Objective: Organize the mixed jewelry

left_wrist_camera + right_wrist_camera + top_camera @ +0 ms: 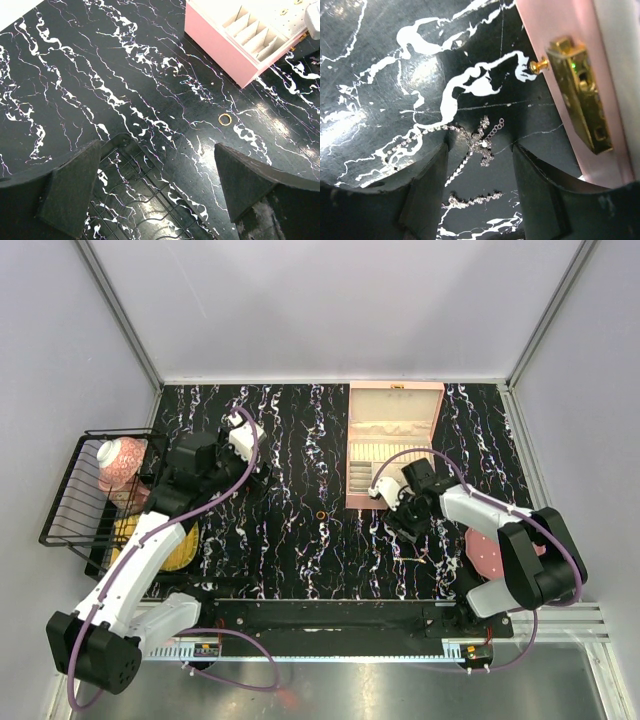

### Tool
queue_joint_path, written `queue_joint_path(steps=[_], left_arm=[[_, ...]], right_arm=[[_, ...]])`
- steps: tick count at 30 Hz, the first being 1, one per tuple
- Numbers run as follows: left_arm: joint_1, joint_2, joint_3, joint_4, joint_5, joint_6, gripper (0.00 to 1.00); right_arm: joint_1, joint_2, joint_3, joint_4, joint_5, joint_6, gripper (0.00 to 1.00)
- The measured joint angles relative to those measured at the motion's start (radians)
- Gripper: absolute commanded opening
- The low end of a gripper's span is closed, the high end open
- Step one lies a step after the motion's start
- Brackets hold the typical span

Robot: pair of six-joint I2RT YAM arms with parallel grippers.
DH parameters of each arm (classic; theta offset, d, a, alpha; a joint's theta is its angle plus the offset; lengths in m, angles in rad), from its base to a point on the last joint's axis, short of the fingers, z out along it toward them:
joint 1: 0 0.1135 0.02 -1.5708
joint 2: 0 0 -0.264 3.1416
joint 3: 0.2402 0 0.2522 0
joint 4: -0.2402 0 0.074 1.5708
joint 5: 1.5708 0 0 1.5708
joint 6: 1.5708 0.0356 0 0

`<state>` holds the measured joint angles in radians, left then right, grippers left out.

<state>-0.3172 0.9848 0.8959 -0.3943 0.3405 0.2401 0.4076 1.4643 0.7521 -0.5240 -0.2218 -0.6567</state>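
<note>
A thin silver chain with a small sparkly pendant [482, 142] lies on the black marbled table, right between my right gripper's open fingers [427, 190]. My right gripper [481, 170] is low over it and not closed on it; in the top view it [408, 523] sits just in front of the open pink jewelry box [392, 445]. A small gold ring [321, 513] lies loose on the table left of the box, and also shows in the left wrist view [224, 118]. My left gripper [157, 165] is open and empty, well short of the ring, a little left of the middle.
The box's pink wall with its gold clasp [580, 95] is close on the right gripper's right. A round pink disc [490, 562] lies under the right arm. A black wire rack [95, 490] holding a pink bowl stands at the left edge.
</note>
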Motion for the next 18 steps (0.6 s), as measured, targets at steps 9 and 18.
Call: queue_joint_path(steps=[9, 18], left_arm=[[0.0, 0.0, -0.006, 0.0, -0.001, 0.005, 0.99], [0.0, -0.003, -0.013, 0.001, -0.01, 0.016, 0.99]], right_arm=[[0.031, 0.003, -0.008, 0.035, 0.016, 0.006, 0.44], [0.042, 0.005, -0.01, 0.056, 0.023, 0.007, 0.2]])
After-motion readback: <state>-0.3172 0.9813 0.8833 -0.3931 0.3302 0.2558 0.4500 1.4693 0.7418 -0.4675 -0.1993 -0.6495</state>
